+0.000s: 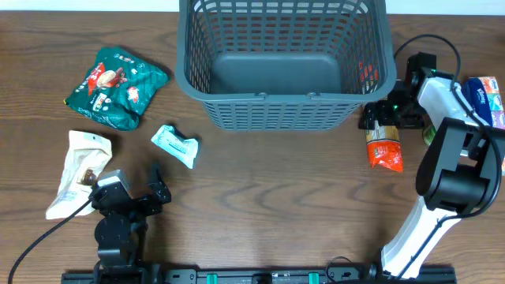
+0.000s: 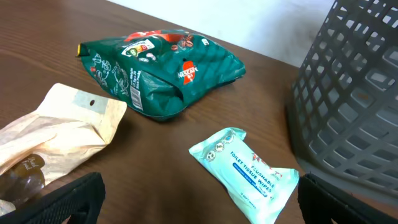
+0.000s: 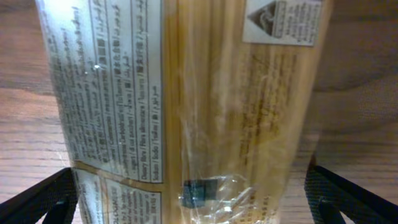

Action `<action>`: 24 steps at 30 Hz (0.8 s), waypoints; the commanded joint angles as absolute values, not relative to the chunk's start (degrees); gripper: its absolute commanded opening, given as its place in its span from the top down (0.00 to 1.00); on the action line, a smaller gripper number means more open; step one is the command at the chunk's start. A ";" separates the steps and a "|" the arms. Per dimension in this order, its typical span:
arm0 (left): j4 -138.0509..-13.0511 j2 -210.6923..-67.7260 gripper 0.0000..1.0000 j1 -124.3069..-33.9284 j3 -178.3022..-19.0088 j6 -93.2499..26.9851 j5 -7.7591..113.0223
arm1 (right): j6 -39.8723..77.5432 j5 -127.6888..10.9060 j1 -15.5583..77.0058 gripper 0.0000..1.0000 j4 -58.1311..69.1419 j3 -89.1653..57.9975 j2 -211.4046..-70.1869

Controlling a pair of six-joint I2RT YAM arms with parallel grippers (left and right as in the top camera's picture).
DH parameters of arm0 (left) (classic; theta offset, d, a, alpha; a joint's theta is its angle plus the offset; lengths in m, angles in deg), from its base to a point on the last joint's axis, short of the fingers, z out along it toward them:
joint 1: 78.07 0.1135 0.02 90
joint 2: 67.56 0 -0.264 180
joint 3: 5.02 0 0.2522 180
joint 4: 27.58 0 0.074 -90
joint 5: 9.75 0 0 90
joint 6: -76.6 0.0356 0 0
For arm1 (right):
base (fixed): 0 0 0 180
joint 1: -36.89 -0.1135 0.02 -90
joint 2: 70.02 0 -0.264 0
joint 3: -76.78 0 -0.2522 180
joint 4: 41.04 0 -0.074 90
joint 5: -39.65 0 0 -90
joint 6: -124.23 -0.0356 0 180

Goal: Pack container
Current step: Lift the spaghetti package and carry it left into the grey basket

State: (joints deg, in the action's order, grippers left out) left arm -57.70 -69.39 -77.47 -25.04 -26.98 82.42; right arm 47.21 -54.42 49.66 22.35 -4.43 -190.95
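One container (image 1: 276, 114), a large dark grey basket with lattice sides and a solid bottom, stands at the far middle of the counter (image 1: 276, 189). Its floor is bare as far as the overhead view shows. From the left wrist view its slotted wall (image 2: 354, 124) rises at the right edge.

Two arms work the counter. The dark left arm (image 1: 118, 229) sits at the near left and the white-and-black right arm (image 1: 442, 173) reaches up along the right side.

Five packets show plainly, all outside the basket: three to its left and two to its right.
- One green snack bag (image 1: 118, 87) is the biggest, lying well left of the basket.
- One long pasta packet (image 1: 385, 150), clear with an orange end, lies just beside the basket's right front corner.
- One cream pouch (image 1: 79, 170) lies near the counter's left edge, beside the left arm.
- One blue-and-white pack (image 1: 485, 95) is cut off by the right edge.
- One small pale-blue wipes pack (image 1: 175, 144) lies between the green bag and the basket, apart from both.

The two left fingers (image 2: 68, 199) are spread wide with nothing between them, low over the counter and pointing toward the wipes pack (image 2: 245, 171). The two right fingers (image 3: 43, 199) are also spread wide, one on each side of the pasta packet (image 3: 186, 93). Whether they touch its edges cannot be told.
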 commanded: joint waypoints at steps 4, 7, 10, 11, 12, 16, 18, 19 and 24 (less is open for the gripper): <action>-58.91 -69.34 0.01 -77.29 -24.12 -27.37 83.49 | 46.51 -54.62 49.27 0.01 21.71 -5.37 -191.82; -58.91 -69.34 0.03 -77.29 -24.12 -27.37 83.49 | 46.68 -54.62 49.27 0.09 21.73 -5.37 -191.82; -58.91 -69.34 0.01 -77.29 -24.12 -27.37 83.49 | 47.29 -54.62 49.27 0.62 21.84 -5.37 -191.82; -58.91 -69.34 0.01 -77.29 -24.12 -27.37 83.47 | 47.40 -54.58 49.29 0.94 21.87 -5.37 -191.82; -58.91 -69.34 0.01 -77.29 -24.12 -27.37 83.49 | 47.34 -54.38 49.29 0.99 21.87 -5.37 -191.82; -58.91 -69.34 0.01 -77.29 -24.12 -27.37 83.49 | 46.88 -54.40 49.29 0.99 21.78 -5.37 -191.82; -58.91 -69.34 0.01 -77.29 -24.12 -27.37 83.49 | 46.90 -54.34 49.29 0.99 21.78 -5.37 -191.82; -58.91 -69.34 0.01 -77.29 -24.12 -27.37 83.49 | 46.90 -54.18 49.29 0.99 21.87 -5.37 -191.80; -58.91 -69.34 0.01 -77.29 -24.12 -27.37 83.49 | 46.03 -54.18 49.27 0.99 22.28 -4.91 -190.97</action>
State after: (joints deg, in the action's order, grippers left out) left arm -57.70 -69.39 -77.47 -25.04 -27.00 82.42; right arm 47.12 -54.58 49.60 22.35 -4.29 -189.66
